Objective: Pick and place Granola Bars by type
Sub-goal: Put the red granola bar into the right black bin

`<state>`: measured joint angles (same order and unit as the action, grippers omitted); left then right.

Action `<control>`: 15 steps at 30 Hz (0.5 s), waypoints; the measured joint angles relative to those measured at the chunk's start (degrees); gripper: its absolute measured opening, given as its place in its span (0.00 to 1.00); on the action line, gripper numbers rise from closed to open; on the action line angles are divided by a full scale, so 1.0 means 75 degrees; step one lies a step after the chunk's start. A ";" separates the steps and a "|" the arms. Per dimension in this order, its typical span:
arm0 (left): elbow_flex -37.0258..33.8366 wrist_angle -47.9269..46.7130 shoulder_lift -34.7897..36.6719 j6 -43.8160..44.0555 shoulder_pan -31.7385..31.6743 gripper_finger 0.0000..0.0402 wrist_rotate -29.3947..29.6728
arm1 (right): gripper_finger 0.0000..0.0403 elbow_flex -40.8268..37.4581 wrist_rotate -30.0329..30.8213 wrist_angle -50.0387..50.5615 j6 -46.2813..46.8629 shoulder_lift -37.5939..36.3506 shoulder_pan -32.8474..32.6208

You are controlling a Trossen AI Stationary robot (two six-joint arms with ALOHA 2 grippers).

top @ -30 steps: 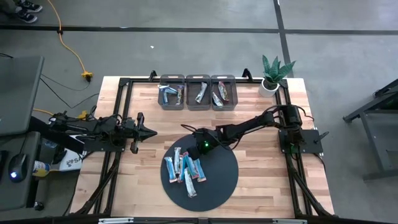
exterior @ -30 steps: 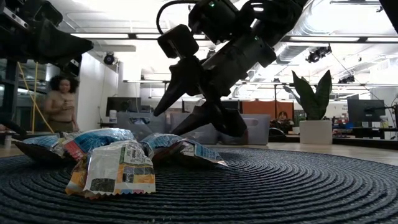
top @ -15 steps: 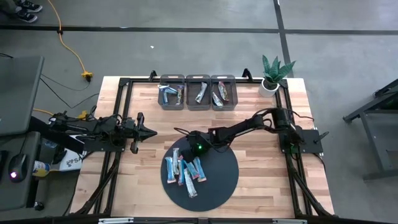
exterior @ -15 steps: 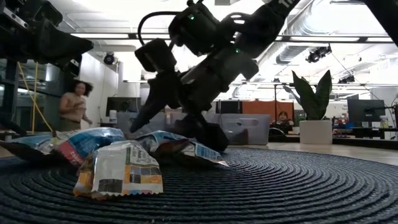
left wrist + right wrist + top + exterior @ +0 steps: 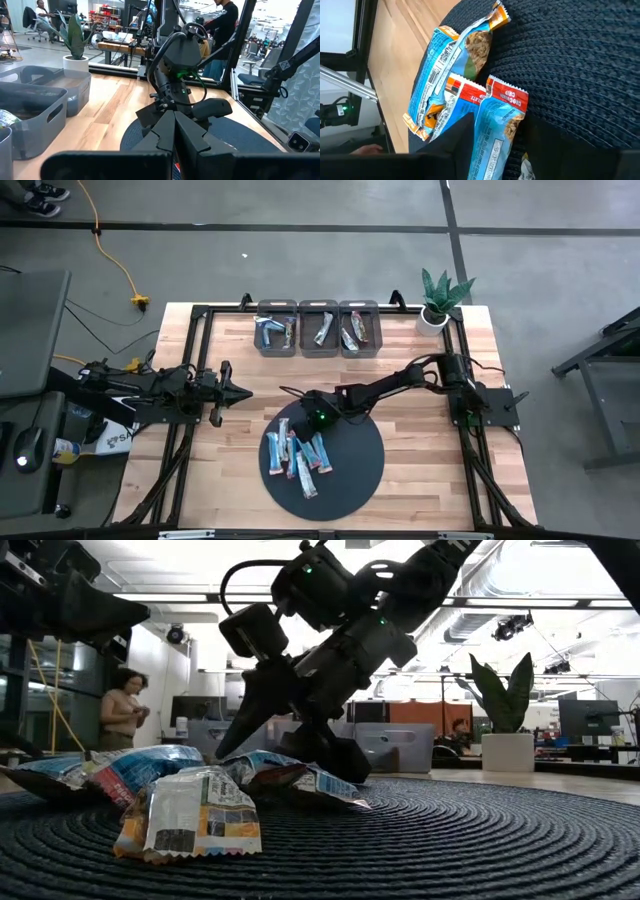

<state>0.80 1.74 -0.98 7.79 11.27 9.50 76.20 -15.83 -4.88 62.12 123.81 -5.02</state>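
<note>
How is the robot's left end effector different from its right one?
The left end effector hangs over bare wood at the table's left side; the right end effector is down on the round dark mat. The left one's fingers are shut and empty; the right one's are open, straddling a blue bar in the granola bars pile. Both are dark with two fingers.
</note>
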 joint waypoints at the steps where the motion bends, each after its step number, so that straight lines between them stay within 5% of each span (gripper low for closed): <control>1: 0.0001 0.0000 0.0000 0.0000 -0.0003 0.00 0.0000 | 0.33 -0.0002 -0.0005 0.0007 -0.0022 0.0000 0.0000; 15: 0.0002 -0.0001 -0.0001 0.0000 -0.0001 0.00 0.0000 | 0.13 -0.0015 -0.0039 -0.0134 -0.0187 0.0003 -0.0001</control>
<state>0.81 1.73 -0.99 7.79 11.26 9.50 76.09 -16.12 -5.88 60.72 123.83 -5.03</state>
